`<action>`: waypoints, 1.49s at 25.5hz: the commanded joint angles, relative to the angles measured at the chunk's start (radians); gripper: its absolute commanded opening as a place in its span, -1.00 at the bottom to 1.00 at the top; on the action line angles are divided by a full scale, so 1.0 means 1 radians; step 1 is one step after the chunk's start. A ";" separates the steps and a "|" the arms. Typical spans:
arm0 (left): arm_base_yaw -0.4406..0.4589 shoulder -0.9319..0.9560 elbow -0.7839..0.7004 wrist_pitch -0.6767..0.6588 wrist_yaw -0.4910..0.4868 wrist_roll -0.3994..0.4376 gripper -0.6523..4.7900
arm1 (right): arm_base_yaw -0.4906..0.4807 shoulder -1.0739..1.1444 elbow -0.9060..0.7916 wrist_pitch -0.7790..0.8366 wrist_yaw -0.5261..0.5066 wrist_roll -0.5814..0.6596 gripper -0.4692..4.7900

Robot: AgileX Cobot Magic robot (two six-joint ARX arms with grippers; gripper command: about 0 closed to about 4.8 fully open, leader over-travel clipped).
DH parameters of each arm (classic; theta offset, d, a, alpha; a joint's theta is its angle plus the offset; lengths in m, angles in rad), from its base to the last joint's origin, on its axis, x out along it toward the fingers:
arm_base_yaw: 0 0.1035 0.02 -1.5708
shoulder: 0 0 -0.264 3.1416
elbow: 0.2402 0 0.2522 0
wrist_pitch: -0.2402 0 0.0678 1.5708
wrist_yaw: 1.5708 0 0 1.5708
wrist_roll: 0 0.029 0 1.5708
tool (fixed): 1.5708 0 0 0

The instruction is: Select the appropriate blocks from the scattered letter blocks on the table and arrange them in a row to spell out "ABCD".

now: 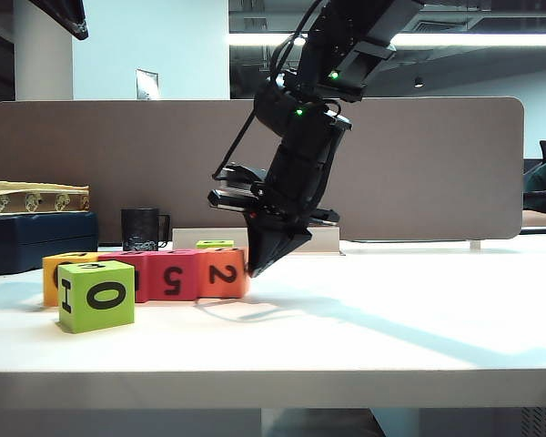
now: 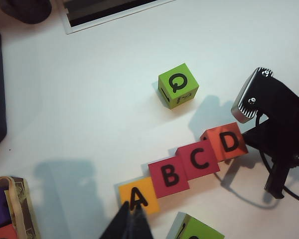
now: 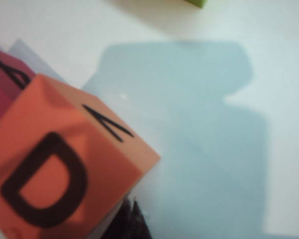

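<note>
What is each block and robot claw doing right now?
Yellow-orange foam cube: A up, starts the row.
Red foam cube: B up, second.
Second red foam cube: C up, third.
Orange foam cube: D up, ends the row.
Lime green foam cube: Q up, apart.
Right gripper: shut, beside D.
Left gripper: shut, empty.

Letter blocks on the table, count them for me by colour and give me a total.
Yellow-orange block: 1
Red blocks: 2
Orange block: 1
Lime green blocks: 2
Total: 6
Left gripper shut above the A end; right gripper shut beside the D end.
</note>
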 commanded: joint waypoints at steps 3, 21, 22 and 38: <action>-0.001 -0.005 0.003 0.006 0.004 -0.004 -0.78 | 0.010 -0.003 0.004 0.039 -0.031 -0.002 -0.83; 0.030 0.081 0.002 -0.025 -0.128 -0.023 -0.78 | 0.011 -0.014 0.286 -0.324 0.063 -0.055 -0.83; 0.037 0.090 -0.004 -0.022 -0.128 -0.027 -0.78 | 0.011 -0.016 0.313 -0.347 0.062 -0.055 -0.83; 0.053 0.094 -0.431 0.201 -0.034 -0.064 -0.78 | 0.031 -0.245 0.424 -0.428 0.022 -0.077 -0.83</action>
